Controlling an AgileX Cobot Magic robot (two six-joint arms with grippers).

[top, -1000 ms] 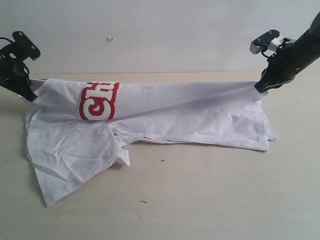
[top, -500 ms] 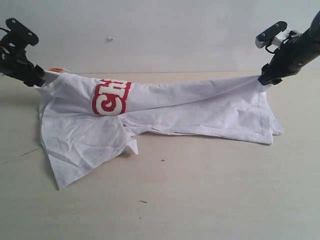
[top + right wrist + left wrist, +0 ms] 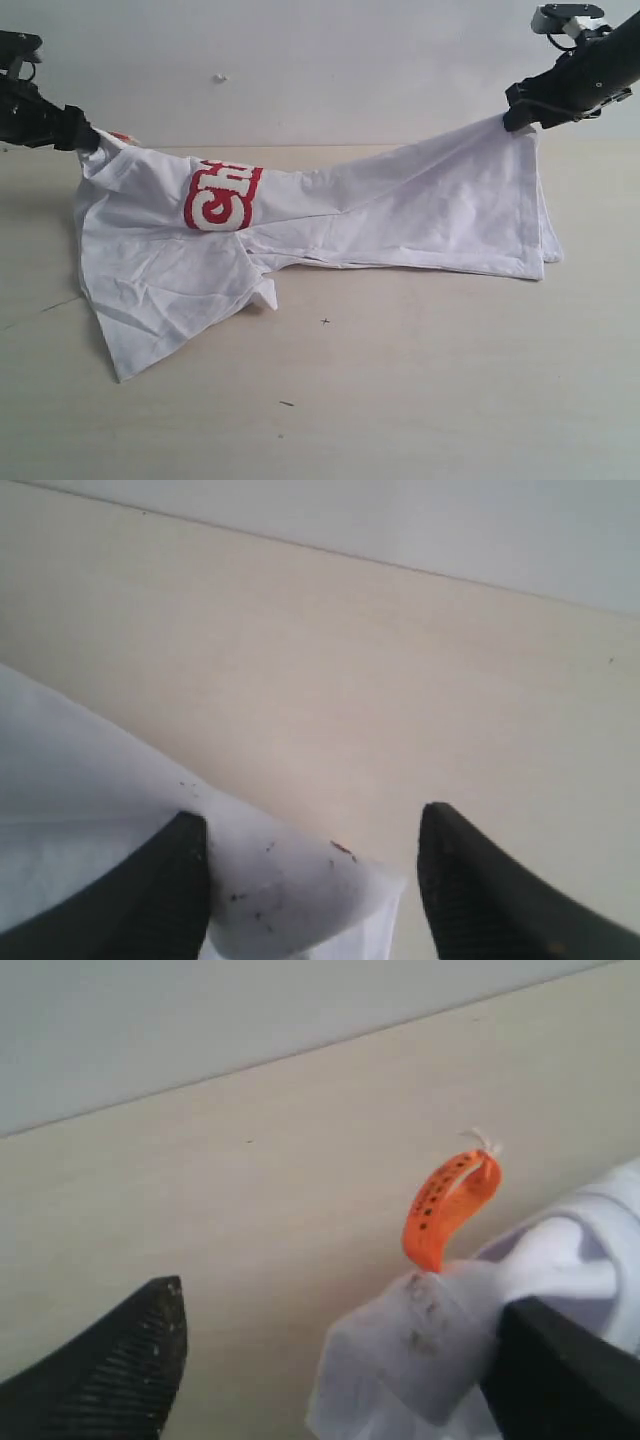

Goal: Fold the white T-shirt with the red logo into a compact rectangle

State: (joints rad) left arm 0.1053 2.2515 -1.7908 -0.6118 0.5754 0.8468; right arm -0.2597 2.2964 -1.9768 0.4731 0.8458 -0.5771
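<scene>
The white T-shirt (image 3: 400,220) is stretched across the table, raised at both far ends. The red logo (image 3: 222,198) shows only in part, on a fold near the left end. My left gripper (image 3: 85,140) is at the collar end; in the left wrist view its fingers (image 3: 345,1300) stand wide apart, with bunched shirt cloth (image 3: 420,1360) and the orange tag (image 3: 450,1205) against one finger. My right gripper (image 3: 515,120) is at the raised hem corner; in the right wrist view its jaws (image 3: 312,815) are apart, and white cloth (image 3: 80,780) lies against one finger.
The light wooden table (image 3: 400,400) runs back to a pale wall (image 3: 300,60) just behind both grippers. A sleeve (image 3: 150,320) hangs toward the front left. Small dark specks (image 3: 325,321) mark the tabletop in front of the shirt.
Both grippers have risen and moved back toward the wall, and the right one has lifted the hem corner clear of the table. The shirt has shifted slightly right and back.
</scene>
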